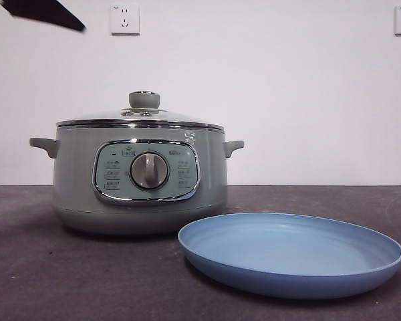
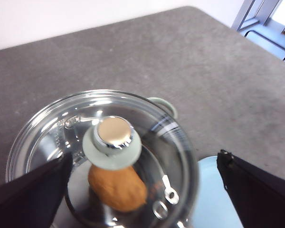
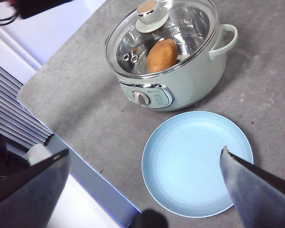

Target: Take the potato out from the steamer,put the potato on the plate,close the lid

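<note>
The orange-brown oval potato (image 3: 162,55) is observed inside the pale sage-green steamer (image 1: 140,177), beneath the seated clear glass lid (image 2: 102,152). Nearest, at the steamer's 5 o'clock, the light-blue plate (image 1: 291,253) lies bare. The left gripper (image 2: 142,190) is held wide-jawed above the knob; the right gripper (image 3: 145,185), also wide, above the plate. Risk judged: an off-centre grasp could let the lid slip and strike the rim.

I can read no words or numbers anywhere. The steamer's control panel (image 1: 147,171) carries small markings, too blurred to read.

One potato (image 3: 162,55) (inside), one steamer (image 1: 140,177), lid (image 1: 142,115), plate (image 1: 291,253).
</note>
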Robot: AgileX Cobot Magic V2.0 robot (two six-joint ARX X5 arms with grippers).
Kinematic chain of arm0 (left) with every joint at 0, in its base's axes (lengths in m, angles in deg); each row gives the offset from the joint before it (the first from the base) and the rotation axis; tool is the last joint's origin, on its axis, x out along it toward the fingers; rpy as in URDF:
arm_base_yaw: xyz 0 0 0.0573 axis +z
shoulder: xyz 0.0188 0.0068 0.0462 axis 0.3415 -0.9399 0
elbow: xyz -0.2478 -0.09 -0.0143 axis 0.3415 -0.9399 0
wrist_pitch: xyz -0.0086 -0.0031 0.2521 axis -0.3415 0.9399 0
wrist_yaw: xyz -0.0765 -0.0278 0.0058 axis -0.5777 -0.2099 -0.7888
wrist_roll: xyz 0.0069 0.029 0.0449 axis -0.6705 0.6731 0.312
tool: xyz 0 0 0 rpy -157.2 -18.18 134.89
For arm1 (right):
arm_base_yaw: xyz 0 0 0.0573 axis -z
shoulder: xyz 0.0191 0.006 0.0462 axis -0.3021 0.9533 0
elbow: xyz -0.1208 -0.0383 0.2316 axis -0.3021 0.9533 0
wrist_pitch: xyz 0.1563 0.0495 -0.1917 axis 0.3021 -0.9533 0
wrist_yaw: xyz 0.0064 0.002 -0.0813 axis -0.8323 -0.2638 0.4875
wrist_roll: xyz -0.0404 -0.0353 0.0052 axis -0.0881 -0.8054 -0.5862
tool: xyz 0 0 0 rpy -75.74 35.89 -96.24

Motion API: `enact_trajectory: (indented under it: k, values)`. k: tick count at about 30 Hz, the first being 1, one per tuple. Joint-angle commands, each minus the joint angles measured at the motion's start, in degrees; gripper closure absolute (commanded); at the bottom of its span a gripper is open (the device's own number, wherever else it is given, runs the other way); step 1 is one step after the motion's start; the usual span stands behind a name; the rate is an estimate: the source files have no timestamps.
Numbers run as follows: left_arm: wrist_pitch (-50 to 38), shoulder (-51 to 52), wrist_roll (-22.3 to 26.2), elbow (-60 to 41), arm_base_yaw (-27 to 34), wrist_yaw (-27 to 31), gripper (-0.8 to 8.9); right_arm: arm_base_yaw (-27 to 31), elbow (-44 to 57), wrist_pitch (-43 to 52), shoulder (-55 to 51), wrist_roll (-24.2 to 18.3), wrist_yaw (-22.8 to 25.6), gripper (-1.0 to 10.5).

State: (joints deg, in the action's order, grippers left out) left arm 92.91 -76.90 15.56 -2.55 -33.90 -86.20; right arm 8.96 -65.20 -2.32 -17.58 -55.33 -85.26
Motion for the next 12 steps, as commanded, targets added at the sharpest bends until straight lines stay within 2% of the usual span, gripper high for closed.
enact_trajectory:
  k: [1, 8, 12]
  values:
    - [-1.14, -4.9, 0.74, 1.77, -1.57, 2.05, 1.54, -0.09, -0.15, 0.31, 0.15, 0.15, 0.07, 2.9]
    - [-4.76, -15.1, 3.34, 5.11, -5.07, 8.98, 1.54, -0.09, -0.15, 0.31, 0.9, 0.15, 0.09, 2.9]
    - [-7.48, -18.51, 3.37, 5.16, -6.05, 10.67, 1.54, -0.09, -0.15, 0.31, 1.31, 0.15, 0.09, 2.9]
